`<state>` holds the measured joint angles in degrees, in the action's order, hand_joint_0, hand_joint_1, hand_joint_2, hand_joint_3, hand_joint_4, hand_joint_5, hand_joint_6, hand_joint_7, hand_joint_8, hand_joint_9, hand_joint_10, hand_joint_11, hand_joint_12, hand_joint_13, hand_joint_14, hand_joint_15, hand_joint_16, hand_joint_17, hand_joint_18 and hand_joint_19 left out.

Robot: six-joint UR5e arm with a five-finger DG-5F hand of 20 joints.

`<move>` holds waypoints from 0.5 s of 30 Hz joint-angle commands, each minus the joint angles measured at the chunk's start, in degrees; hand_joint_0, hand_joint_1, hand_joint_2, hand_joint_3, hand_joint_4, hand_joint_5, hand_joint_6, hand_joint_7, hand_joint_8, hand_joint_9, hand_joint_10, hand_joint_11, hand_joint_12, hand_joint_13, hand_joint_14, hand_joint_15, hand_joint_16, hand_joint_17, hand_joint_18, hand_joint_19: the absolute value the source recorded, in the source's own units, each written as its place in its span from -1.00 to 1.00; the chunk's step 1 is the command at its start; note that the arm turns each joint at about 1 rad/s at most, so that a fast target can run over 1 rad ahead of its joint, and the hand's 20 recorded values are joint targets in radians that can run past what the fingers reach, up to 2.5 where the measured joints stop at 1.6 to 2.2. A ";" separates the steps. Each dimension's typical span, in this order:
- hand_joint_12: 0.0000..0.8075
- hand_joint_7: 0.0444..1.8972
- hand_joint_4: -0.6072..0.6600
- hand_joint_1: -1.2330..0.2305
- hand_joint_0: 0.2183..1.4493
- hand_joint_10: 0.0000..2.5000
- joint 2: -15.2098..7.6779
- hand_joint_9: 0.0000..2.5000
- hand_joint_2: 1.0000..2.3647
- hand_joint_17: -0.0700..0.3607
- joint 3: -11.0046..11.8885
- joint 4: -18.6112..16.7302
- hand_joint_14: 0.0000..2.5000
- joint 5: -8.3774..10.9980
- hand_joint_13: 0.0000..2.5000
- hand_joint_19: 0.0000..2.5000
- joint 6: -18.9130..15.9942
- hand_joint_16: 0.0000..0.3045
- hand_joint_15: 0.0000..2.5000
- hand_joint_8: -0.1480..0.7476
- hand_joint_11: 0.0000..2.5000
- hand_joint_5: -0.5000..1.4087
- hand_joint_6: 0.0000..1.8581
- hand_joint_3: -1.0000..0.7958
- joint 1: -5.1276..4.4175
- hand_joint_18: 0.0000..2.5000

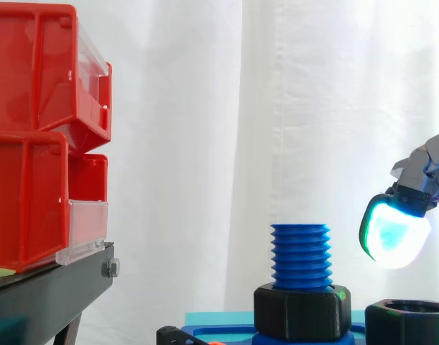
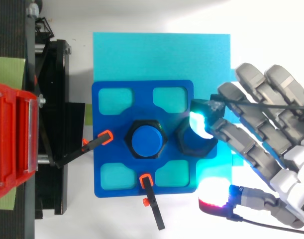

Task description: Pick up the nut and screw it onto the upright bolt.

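Beside the upright bolt [image 2: 145,141], black nut [image 2: 189,145] on blue plate [image 2: 104,144], fingers [image 2: 236,139] relaxed, empty, hovering just above it.

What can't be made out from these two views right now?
- Side view: loose black hex nut, lower part cut off by the bottom edge.
- Side view: robot hand past its glowing cyan fingertip, cut off by the right edge.
- Top view: whether that fingertip touches the nut; the pad overlaps its rim.
- Top view: blue threaded bolt, threads hidden because it is seen end-on.
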<state>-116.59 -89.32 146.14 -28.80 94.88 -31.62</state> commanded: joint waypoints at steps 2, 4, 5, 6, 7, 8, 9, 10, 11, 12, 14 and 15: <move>-0.02 -0.21 0.31 -0.13 -0.65 -1.00 -0.04 -0.79 -1.00 -0.17 0.64 -0.50 -1.00 0.67 -0.88 -1.00 1.01 -0.68 -1.00 -0.02 -0.97 -0.75 -0.46 -0.44 0.33 -1.00; -0.02 -0.21 0.31 -0.12 -0.66 -1.00 -0.04 -0.79 -1.00 -0.17 0.73 -0.68 -1.00 1.20 -0.88 -1.00 1.36 -0.68 -1.00 -0.02 -0.98 -0.75 -0.46 -0.44 0.33 -1.00; -0.02 -0.19 0.30 -0.10 -0.66 -1.00 -0.04 -0.82 -1.00 -0.16 0.73 -0.68 -1.00 1.20 -0.91 -1.00 1.36 -0.68 -1.00 -0.03 -0.96 -0.76 -0.46 -0.44 0.33 -1.00; -0.01 -0.20 0.30 -0.10 -0.67 -1.00 -0.04 -0.82 -1.00 -0.16 0.64 -0.68 -1.00 1.81 -0.92 -1.00 1.27 -0.67 -1.00 -0.02 -0.95 -0.76 -0.46 -0.44 0.33 -1.00; 0.00 -0.19 0.30 -0.11 -0.67 -1.00 -0.04 -0.82 -1.00 -0.14 0.73 -0.68 -1.00 2.69 -0.92 -1.00 1.27 -0.67 -1.00 -0.02 -0.96 -0.76 -0.46 -0.44 0.33 -1.00; 0.01 -0.19 0.30 -0.11 -0.68 -1.00 -0.04 -0.82 -1.00 -0.14 0.73 -0.94 -1.00 3.57 -0.93 -1.00 1.36 -0.66 -1.00 -0.02 -0.95 -0.76 -0.46 -0.44 0.33 -1.00; 0.02 -0.19 0.30 -0.11 -0.68 -1.00 -0.04 -0.82 -1.00 -0.14 0.73 -1.12 -1.00 4.01 -0.93 -1.00 1.45 -0.66 -1.00 -0.02 -0.96 -0.76 -0.46 -0.44 0.24 -1.00; 0.02 -0.19 0.30 -0.11 -0.68 -1.00 0.05 -0.82 -1.00 -0.13 0.73 -1.47 -1.00 4.27 -0.93 -1.00 1.53 -0.66 -1.00 -0.02 -0.96 -0.76 -0.46 -0.44 0.24 -1.00; 0.02 -0.19 0.30 -0.11 -0.68 -1.00 -0.04 -0.82 -1.00 -0.13 0.73 -2.43 -1.00 4.98 -0.94 -1.00 1.97 -0.66 -1.00 -0.02 -0.96 -0.76 -0.46 -0.44 0.24 -1.00; 0.03 -0.19 0.30 -0.11 -0.68 -1.00 -0.04 -0.82 -1.00 -0.13 0.73 -2.96 -1.00 5.24 -0.94 -1.00 2.24 -0.66 -1.00 -0.02 -0.96 -0.76 -0.46 -0.44 0.24 -1.00; 0.03 -0.18 0.30 -0.12 -0.69 -1.00 0.05 -0.83 -1.00 -0.12 0.73 -4.54 -1.00 6.21 -0.95 -1.00 3.56 -0.65 -1.00 -0.02 -0.95 -0.75 -0.46 -0.44 0.15 -1.00; 0.03 -0.19 0.30 -0.12 -0.69 -1.00 -0.04 -0.83 -1.00 -0.12 0.73 -5.69 -1.00 6.91 -0.95 -1.00 4.79 -0.65 -1.00 -0.02 -0.95 -0.75 -0.46 -0.44 -0.11 -1.00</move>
<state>-116.61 -88.60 142.61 -23.33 97.79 -31.45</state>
